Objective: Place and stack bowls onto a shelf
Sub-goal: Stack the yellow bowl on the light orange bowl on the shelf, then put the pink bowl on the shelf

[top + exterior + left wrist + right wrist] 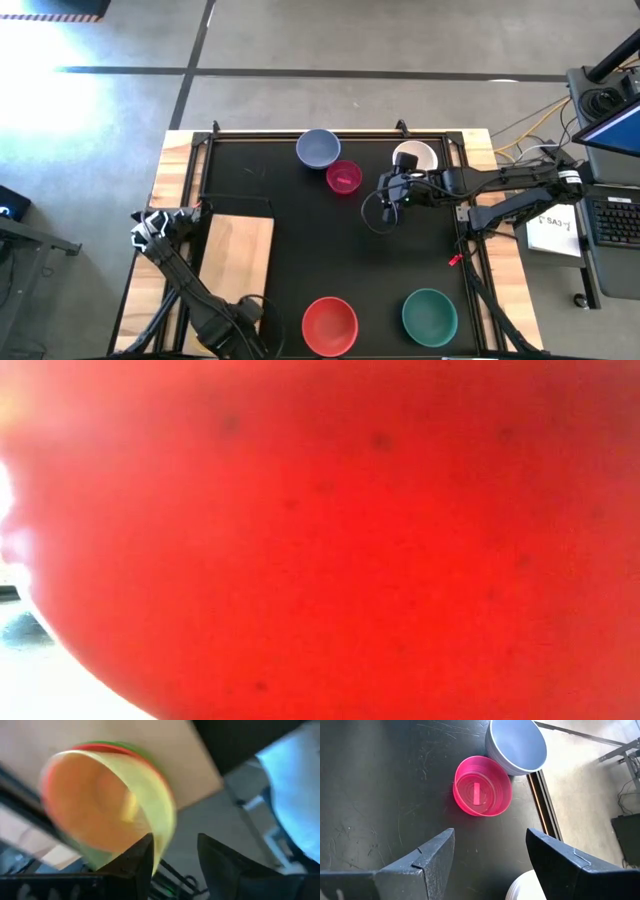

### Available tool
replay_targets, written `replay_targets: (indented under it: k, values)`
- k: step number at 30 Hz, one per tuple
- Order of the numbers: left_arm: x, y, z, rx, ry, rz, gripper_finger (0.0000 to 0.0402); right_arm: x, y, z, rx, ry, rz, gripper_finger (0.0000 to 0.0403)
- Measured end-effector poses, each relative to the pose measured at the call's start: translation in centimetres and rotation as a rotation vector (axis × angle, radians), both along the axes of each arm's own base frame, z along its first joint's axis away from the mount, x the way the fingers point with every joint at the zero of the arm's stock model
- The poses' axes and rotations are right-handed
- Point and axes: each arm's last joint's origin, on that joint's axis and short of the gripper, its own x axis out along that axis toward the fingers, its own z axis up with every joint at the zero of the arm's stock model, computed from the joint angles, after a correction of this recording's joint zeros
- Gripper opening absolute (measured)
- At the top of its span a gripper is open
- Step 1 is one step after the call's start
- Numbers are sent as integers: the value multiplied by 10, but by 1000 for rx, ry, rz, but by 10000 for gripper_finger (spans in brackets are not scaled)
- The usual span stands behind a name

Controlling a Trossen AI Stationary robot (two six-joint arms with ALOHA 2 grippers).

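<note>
1. Table (pixel 300 260): black top in a pale wooden frame, seen from above; the clock directions below take its centre as the dial.
2. Shelf (pixel 238 262): light wooden board lying flat at 9 o'clock, its top bare in the high view.
3. Left arm: comes in from the table's 9 o'clock edge and reaches to 7 o'clock, at the shelf's near end.
4. Right arm: stretches in from 3 o'clock toward the centre.
5. Teal bowl (pixel 430 316): at 5 o'clock, upright.
6. Red bowl (pixel 330 325): at 6 o'clock, upright; its wall fills the low view (pixel 330 540).
7. Blue-grey bowl (pixel 318 148): at 12 o'clock, touching the magenta bowl.
8. White bowl (pixel 415 157): at 2 o'clock, partly under the right arm.
9. Magenta bowl (pixel 344 177): at 12 o'clock, nearer the centre, just ahead of the right gripper.
10. Nested bowls (pixel 107 802): yellow innermost, with orange and green rims showing; tilted and blurred, against the left gripper.
11. Left gripper (pixel 175 855): jaws partly apart; one finger touches the yellow rim, grip uncertain.
12. Right gripper (pixel 490 852): jaws wide apart, holding nothing, above bare tabletop.
</note>
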Motion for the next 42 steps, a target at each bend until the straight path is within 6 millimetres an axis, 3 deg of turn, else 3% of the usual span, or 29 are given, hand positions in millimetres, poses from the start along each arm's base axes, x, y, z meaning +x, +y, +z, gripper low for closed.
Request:
replay_targets:
  k: [5, 11, 14, 23, 29, 35, 42]
  values:
    - [5, -3, 0, -3, -84, -2, 104, 0, 0, 0, -5, 4, 7, 235]
    - [0, 4, -1, 71, -20, 28, 37, 0, 0, 0, -5, 4, 7, 235]
    - [-4, 8, -1, 114, 13, 27, 22, 0, 0, 0, -5, 3, 6, 235]
    - [5, 23, 2, 203, -93, -93, 32, 6, 0, -7, 80, -11, -34, 235]
    - [21, 43, 6, 273, -202, -251, 51, 23, -4, -21, 209, 25, 69, 235]
    - [36, 73, 11, 475, -276, -323, 62, 40, -28, -39, 196, 50, 24, 235]
    - [48, 111, 32, 705, -400, -381, 62, 51, -62, -63, 225, 119, 34, 235]
